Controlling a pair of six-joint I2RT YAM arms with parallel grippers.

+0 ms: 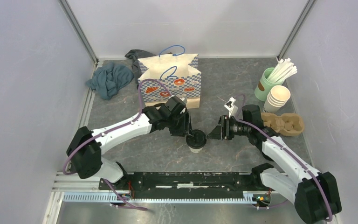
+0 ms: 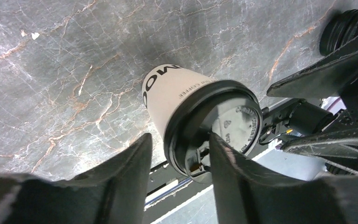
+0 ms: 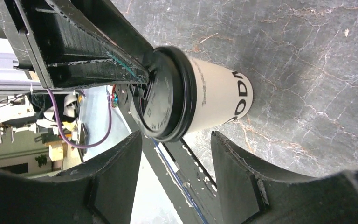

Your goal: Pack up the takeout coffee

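**A:** Where is the takeout coffee (image 1: 196,140) sitting?

**B:** It is standing upright on the marbled table (image 1: 233,79), towards the front edge and between the two grippers. The printed paper bag (image 1: 170,81) is standing well behind it.

**A:** What is the left gripper (image 2: 178,140) doing?

**B:** It is hanging over the cup with its jaws about half apart, straddling the rim of the black lid (image 2: 228,121). One finger is lying across the lid. The other is standing clear of the cream wall, with a gap showing. It is gripping nothing, and I cannot tell whether the inner finger is touching.

**A:** And the right gripper (image 3: 175,136)?

**B:** Its jaws are gaping and empty. The cup is sitting just beyond the fingertips, not between them.

**A:** So how should the pickup be going?

**B:** I am judging that one arm alone should be taking it. Pinching across the rim is risking a popped lid. The fingers should be bracketing the paper wall below the lid and closing gently, since thin paper is likely to crush. Meanwhile the other gripper should be staying off the cup so it is not tipping it.
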